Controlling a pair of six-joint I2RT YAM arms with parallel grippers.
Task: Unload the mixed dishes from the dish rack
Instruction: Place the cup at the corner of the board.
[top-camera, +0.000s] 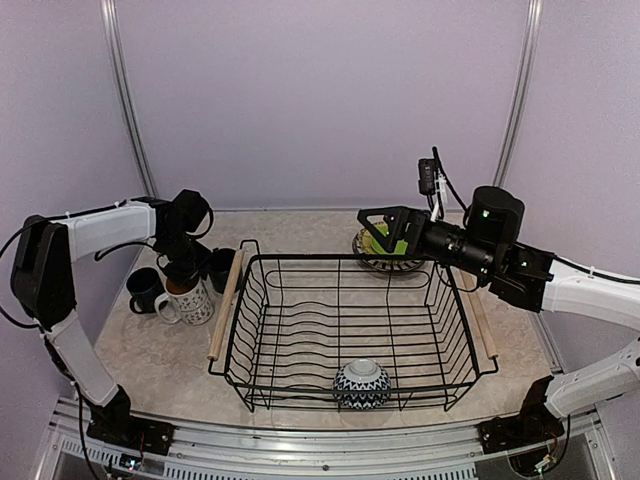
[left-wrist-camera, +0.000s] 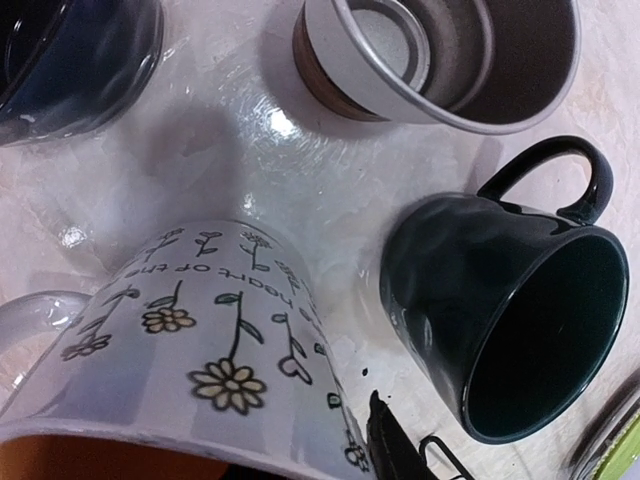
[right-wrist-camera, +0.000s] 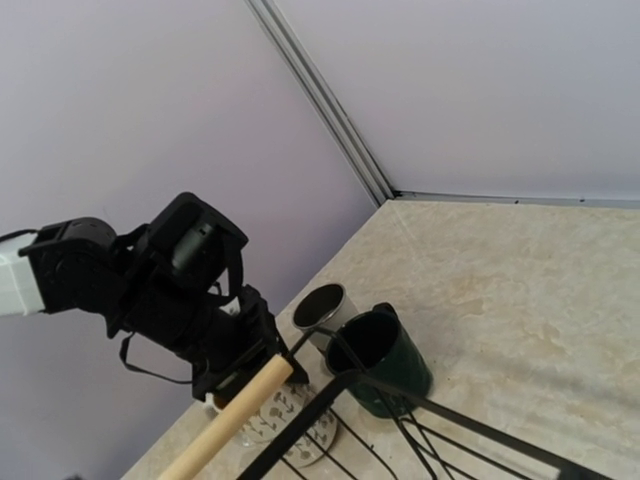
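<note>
The left hand (top-camera: 185, 272), partly open, is hovering over the white patterned cup (top-camera: 192, 302) standing on the surface (top-camera: 150, 352) left of the dish rack (top-camera: 340, 257); lifting straight up is looking safest among the crowding dark mugs (top-camera: 145, 290)

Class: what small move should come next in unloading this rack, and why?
Probably swing the right tool back from the stacked plates toward the blue-white patterned bowl, upside down at the near side of the dish rack. It looks like the only dish left inside, and the left tool hangs over the flowered mug outside it.
</note>
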